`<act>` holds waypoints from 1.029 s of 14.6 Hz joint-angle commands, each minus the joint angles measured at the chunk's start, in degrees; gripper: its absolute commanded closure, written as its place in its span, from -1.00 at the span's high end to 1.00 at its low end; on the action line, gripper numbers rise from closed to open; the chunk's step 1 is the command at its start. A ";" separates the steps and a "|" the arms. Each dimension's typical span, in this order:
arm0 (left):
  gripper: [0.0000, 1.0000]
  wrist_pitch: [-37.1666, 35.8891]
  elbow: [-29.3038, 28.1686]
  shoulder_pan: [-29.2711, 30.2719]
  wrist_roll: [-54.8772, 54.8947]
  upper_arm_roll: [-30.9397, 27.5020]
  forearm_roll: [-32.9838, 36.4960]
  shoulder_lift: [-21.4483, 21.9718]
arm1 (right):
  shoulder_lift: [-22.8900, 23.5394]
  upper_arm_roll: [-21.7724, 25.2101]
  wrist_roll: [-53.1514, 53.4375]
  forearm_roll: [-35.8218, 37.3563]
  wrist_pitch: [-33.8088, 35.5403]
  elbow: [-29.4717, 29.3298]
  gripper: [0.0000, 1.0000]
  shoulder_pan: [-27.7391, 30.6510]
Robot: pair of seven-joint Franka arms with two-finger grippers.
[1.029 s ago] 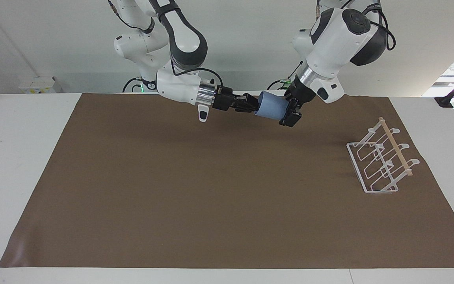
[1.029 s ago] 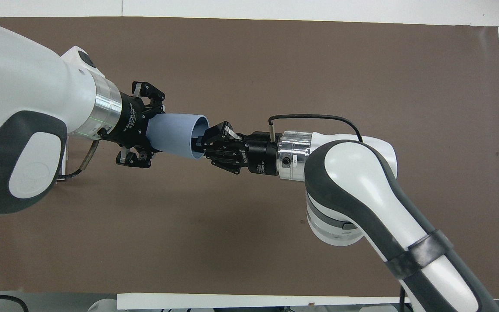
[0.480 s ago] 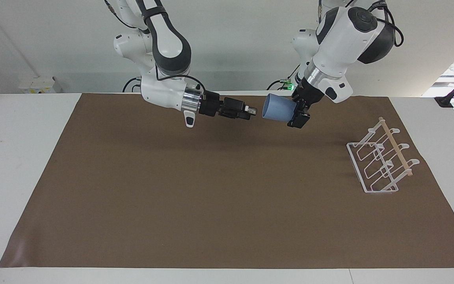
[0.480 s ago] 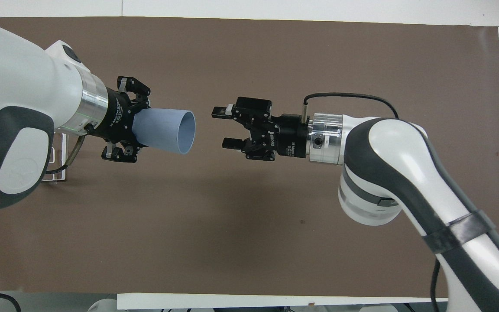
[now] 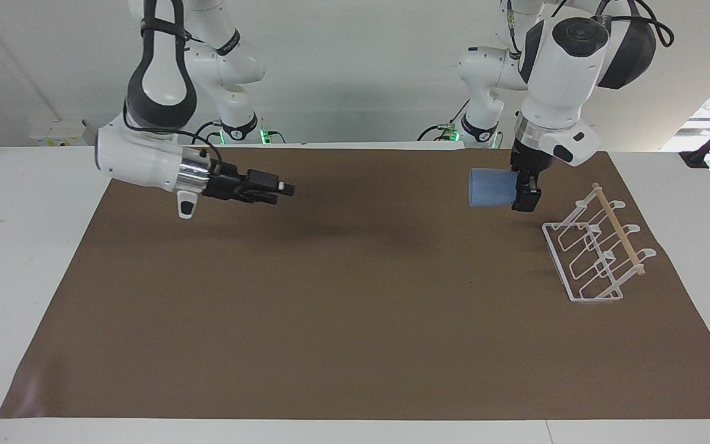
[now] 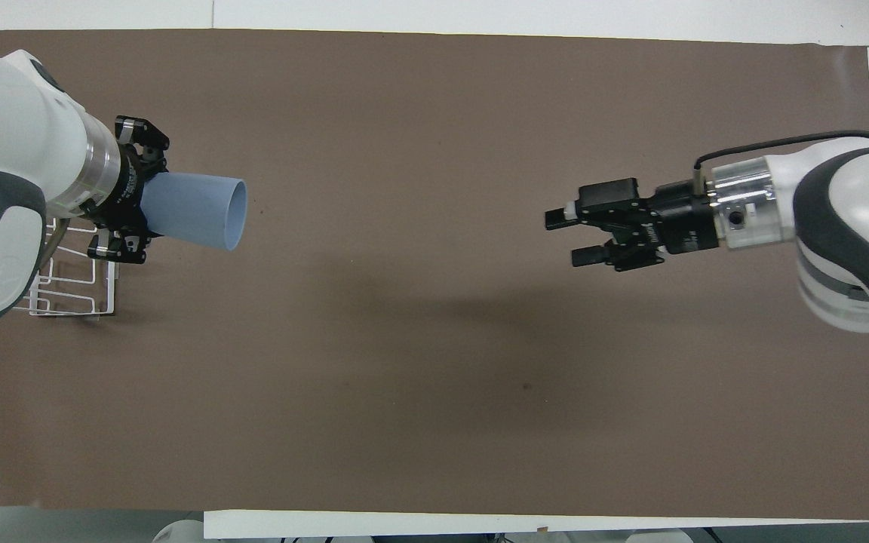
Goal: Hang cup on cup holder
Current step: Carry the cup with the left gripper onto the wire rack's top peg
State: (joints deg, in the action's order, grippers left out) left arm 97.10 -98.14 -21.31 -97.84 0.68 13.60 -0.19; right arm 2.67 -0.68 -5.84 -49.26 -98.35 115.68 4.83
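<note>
My left gripper (image 5: 524,193) (image 6: 127,202) is shut on the base of the light-blue cup (image 5: 489,188) (image 6: 194,210). It holds the cup on its side in the air, with the mouth pointing toward the right arm's end of the table. The cup hangs over the mat just beside the cup holder (image 5: 595,254) (image 6: 72,285), a white wire rack with a wooden rod that stands at the left arm's end. My right gripper (image 5: 283,188) (image 6: 567,239) is open with nothing in it, up over the mat toward the right arm's end.
A brown mat (image 5: 355,308) covers most of the white table (image 5: 28,246). In the overhead view the left arm hides part of the rack.
The right gripper opened, let go of the cup's rim and drew back toward its own end. The left arm carried the cup away toward the cup holder.
</note>
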 commanded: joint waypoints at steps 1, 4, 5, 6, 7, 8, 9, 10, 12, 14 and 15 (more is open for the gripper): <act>-1.00 -2.88 -0.47 -0.40 0.20 0.20 8.26 1.60 | -0.38 -0.81 -6.61 12.56 -0.17 -0.45 0.99 3.25; -1.00 -2.27 -1.09 0.04 0.55 0.20 19.05 -0.50 | -2.75 -0.46 -9.37 30.13 -0.61 -2.90 0.99 4.05; -1.00 -2.26 -1.27 -0.13 0.55 0.20 21.71 -1.12 | -3.02 -0.37 -9.19 34.10 -0.26 -4.91 0.99 4.05; -1.00 -2.44 -1.27 -0.31 0.46 0.11 24.34 -1.39 | -3.19 -0.37 -8.93 36.66 0.09 -6.76 0.99 4.05; -1.00 -2.87 -2.05 -0.66 0.20 0.11 29.68 -2.35 | -4.24 -0.37 -8.75 39.21 -0.08 -7.65 0.99 4.05; -1.00 -2.88 -3.54 -0.84 -0.33 0.20 34.95 -2.88 | -5.21 -0.29 -8.49 41.59 -0.26 -7.92 0.99 4.05; -1.00 -3.57 -5.03 -0.92 -1.29 0.20 39.09 -2.97 | -6.26 -0.02 -8.49 44.22 -0.17 -8.53 0.99 4.14; -1.00 -4.80 -6.44 -1.71 -2.08 0.20 43.57 -2.97 | -6.88 0.68 -8.23 46.07 0.61 -10.02 0.99 4.05; -1.00 -6.91 -8.64 -1.80 -4.80 0.20 55.24 -4.72 | -7.50 1.56 -6.39 47.23 5.34 -14.05 0.99 4.05; -1.00 -9.72 -8.56 -1.37 -6.12 0.20 63.10 -7.53 | -7.33 1.47 -3.58 51.34 8.60 -18.80 0.99 3.88; -1.00 -9.73 -8.56 -1.02 -8.05 0.20 64.78 -8.67 | -7.33 1.39 -3.65 52.41 10.53 -20.56 0.99 3.96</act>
State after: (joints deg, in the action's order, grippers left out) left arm 89.23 -106.38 -22.25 -103.01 1.06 73.74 -7.00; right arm -5.51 1.16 -11.27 0.44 -91.35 99.53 8.64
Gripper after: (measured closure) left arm 0.388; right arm 0.004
